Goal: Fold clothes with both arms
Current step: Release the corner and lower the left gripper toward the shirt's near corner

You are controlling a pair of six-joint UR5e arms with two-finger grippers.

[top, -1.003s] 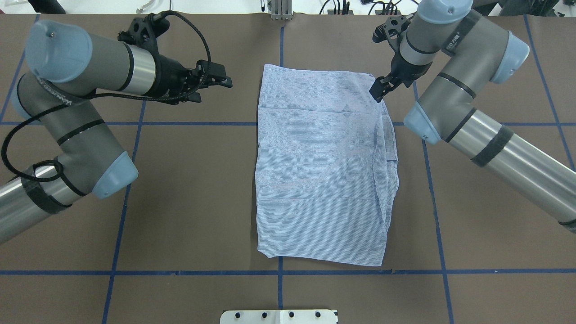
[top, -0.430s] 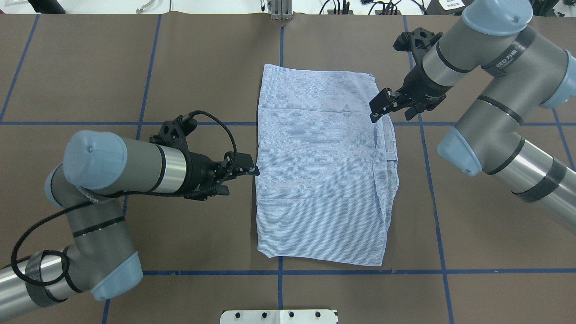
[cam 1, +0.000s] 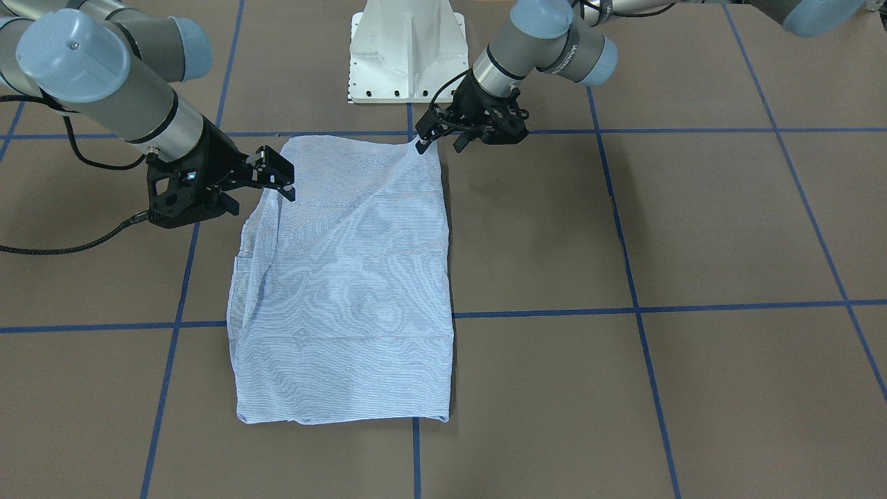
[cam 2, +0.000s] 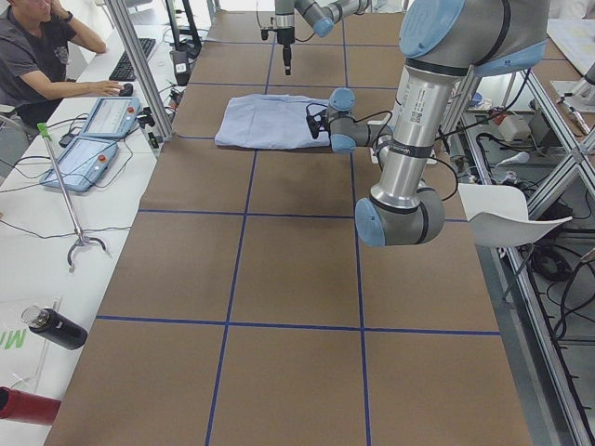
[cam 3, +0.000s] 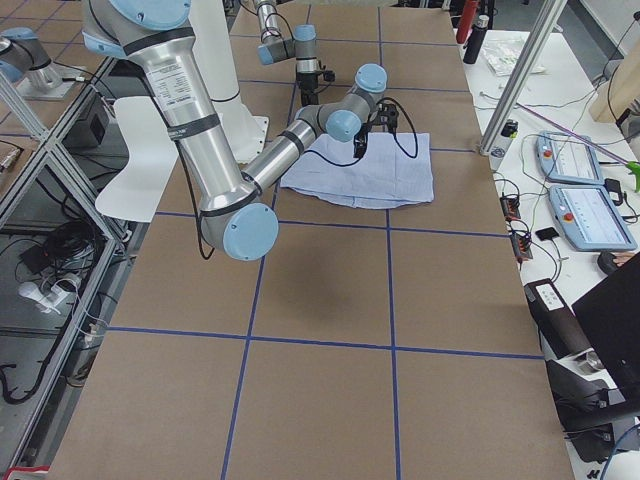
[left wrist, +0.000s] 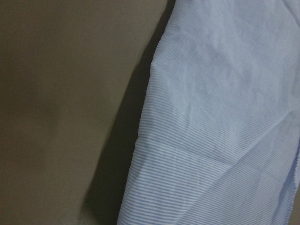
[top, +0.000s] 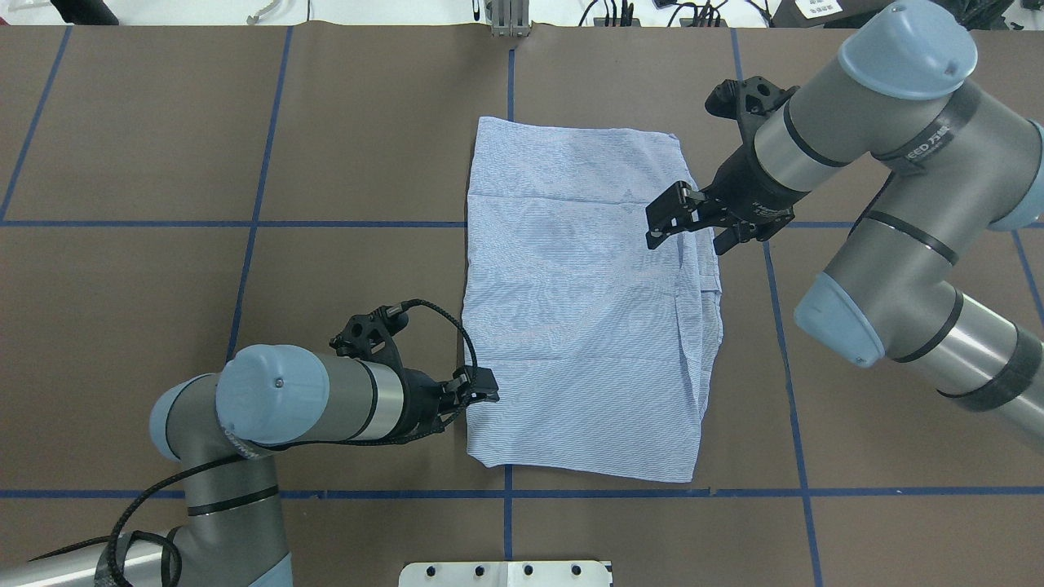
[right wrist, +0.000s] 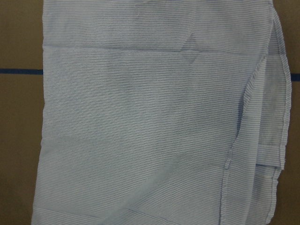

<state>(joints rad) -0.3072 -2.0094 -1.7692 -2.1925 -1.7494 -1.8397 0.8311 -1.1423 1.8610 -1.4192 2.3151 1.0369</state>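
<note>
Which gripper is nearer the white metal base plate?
Left. The left gripper is at the left edge of the light blue striped shirt, close to the white metal base plate; the right gripper is at the shirt's right side, farther away.

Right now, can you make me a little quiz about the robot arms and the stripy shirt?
1. True or false: the shirt is scrunched up in a ball.
2. Pick one. The right claw is: A) over the shirt's right side, B) over bare table far from the shirt, C) out of sight.
3. Fill the gap: the tape lines on the brown table are ___.

Key: 1 false, it lies flat in a folded rectangle; 2 A; 3 blue.
</note>
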